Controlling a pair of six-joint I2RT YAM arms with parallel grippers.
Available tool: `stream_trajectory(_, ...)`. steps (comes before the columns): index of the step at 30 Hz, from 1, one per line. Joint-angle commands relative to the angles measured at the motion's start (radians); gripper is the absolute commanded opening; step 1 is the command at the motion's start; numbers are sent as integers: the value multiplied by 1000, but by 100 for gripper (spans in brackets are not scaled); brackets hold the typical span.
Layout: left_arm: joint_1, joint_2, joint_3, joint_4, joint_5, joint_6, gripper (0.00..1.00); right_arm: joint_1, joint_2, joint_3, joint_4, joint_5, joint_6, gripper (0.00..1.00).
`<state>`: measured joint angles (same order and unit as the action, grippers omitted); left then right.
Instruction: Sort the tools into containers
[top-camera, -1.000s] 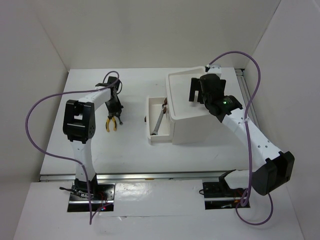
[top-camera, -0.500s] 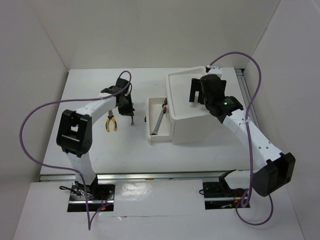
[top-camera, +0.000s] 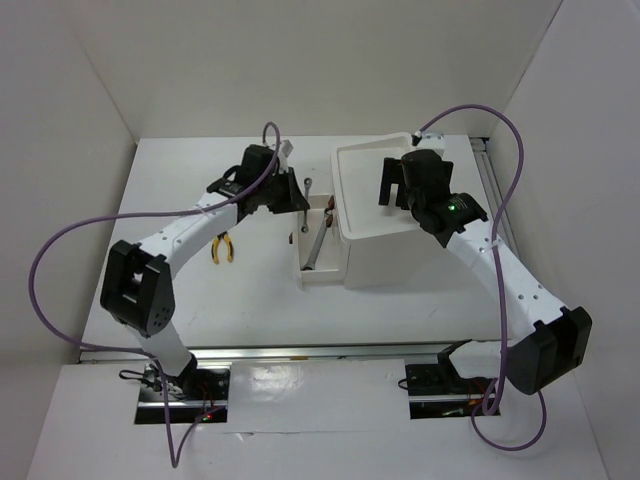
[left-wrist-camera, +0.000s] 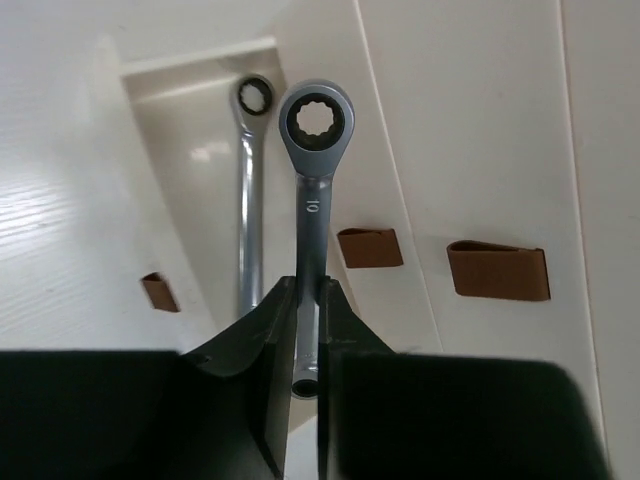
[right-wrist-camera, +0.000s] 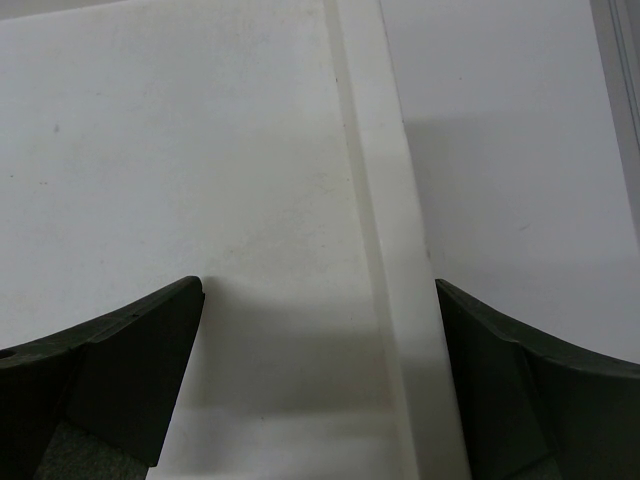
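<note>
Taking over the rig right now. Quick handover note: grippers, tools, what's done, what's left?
Left gripper: shut on a silver wrench, held at the open drawer.
Right gripper: open, empty, over the top tray.
Done: a second wrench lies in the drawer.
To do: drop the held wrench, then sort the pliers lying on the table. No screwdrivers in view.

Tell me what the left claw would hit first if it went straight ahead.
Probably the open drawer, beside the loose wrench inside; the held wrench in the left claw would touch first. Depth unclear.
</note>
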<state>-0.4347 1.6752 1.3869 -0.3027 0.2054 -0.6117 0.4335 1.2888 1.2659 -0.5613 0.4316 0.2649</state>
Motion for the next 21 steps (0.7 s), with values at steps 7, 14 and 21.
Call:
stream_trajectory(7,-50,61,31,40,-15,-40,74,14,-2,-30,-157,-22,-10,100)
stream_trajectory(14,5,-100,-75,-206,-522,-196,27,14,7,-30,-157,-22,-10,100)
stream_trajectory(21,-7,107,-8,-328,-569,-171,0,14,18,-30,-147,-31,-10,100)
